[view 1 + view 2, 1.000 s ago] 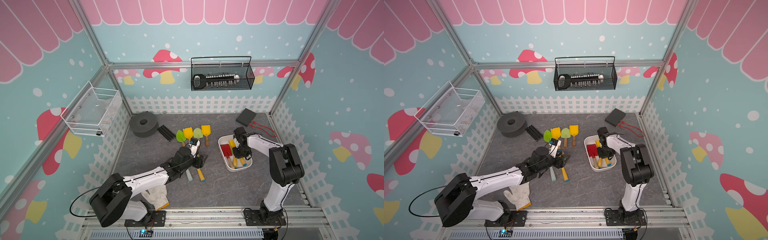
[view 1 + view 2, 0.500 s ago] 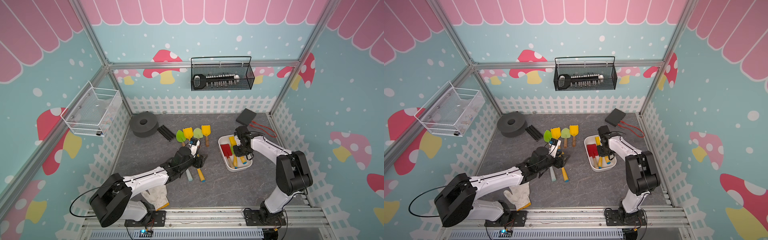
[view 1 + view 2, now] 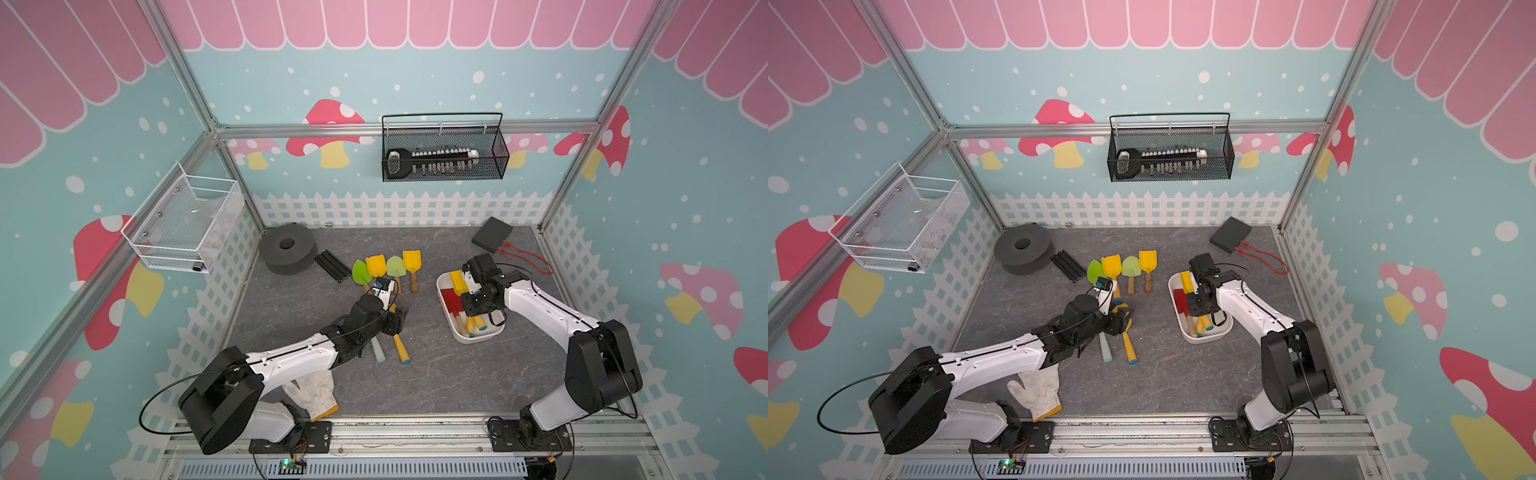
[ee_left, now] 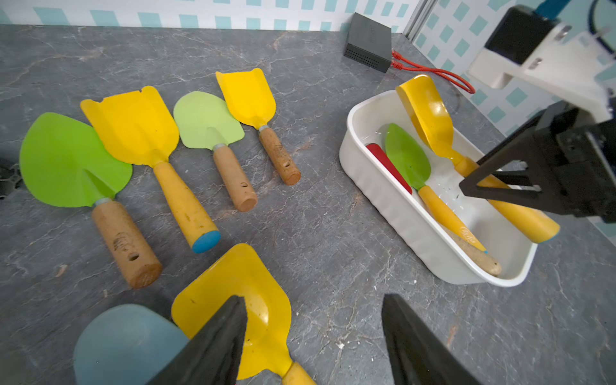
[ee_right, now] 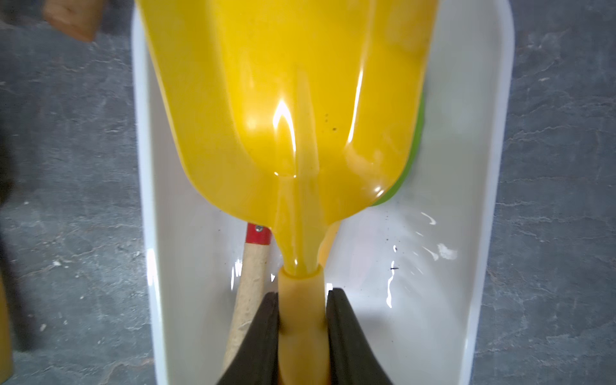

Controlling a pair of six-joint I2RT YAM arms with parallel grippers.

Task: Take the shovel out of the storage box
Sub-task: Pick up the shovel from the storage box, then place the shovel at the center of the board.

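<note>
While over grey slate floor (image 3: 436, 374) amid mushroom walls (image 3: 328, 124), left pincer (image 4: 313, 298) apart, right pincer (image 5: 302, 293) tight on shovel (image 5: 300, 116) in storage box (image 5: 466, 166).

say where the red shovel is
In a top view the red shovel lies inside the storage box on the right side, next to the green shovel.

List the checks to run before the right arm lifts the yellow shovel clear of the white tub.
1. Grip: right pincer shut on the yellow shovel by its handle: ok.
2. Removal: yellow shovel out of the storage box: not ok, it hangs tilted over it.
3. Snagging: green shovel and red shovel beneath, free of the held one: cannot tell.
4. Other arm: left pincer open, apart from the box: ok.
5. Landing spot: bare table between the box and the row of shovels: ok.
</note>
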